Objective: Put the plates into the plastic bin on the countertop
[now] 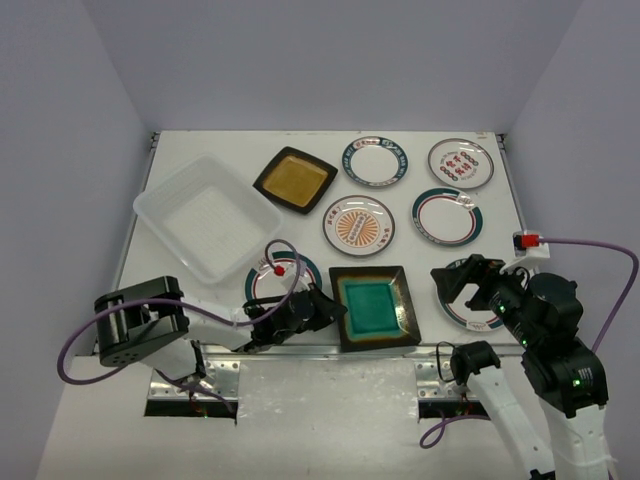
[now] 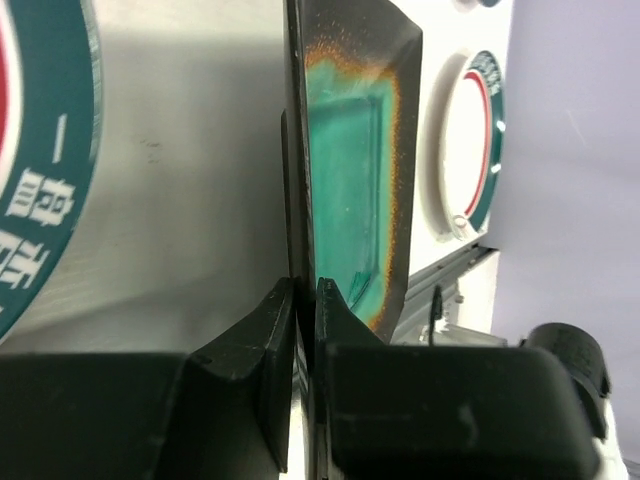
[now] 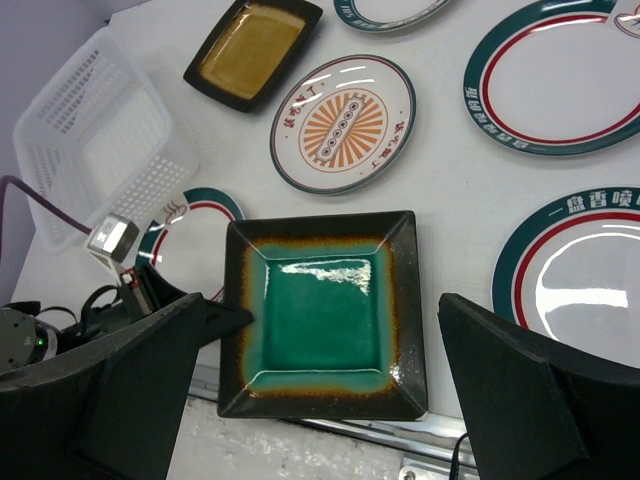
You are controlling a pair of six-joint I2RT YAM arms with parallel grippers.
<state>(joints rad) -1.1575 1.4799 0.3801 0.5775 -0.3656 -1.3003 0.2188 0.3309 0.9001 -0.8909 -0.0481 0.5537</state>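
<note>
**Teal plate pinched at the left edge**

A white desk (image 1: pixel 250 145) between pale lilac walls carries eight plates, all lying outside the clear plastic bin (image 1: pixel 205 215) at the far left. The left claw (image 1: pixel 328 310) is clenched on the left rim of the square teal plate (image 1: pixel 375 305), which sits at the desk's near edge. In the wrist view both fingers (image 2: pixel 262 325) press that dark rim. The right claw (image 1: pixel 465 280) is released, spread wide above a round plate (image 1: pixel 470 312) at the near right. The amber plate (image 1: pixel 293 180) lies just beside the bin, and the sunburst plate (image 1: pixel 359 225) lies between the amber and teal ones.
</note>
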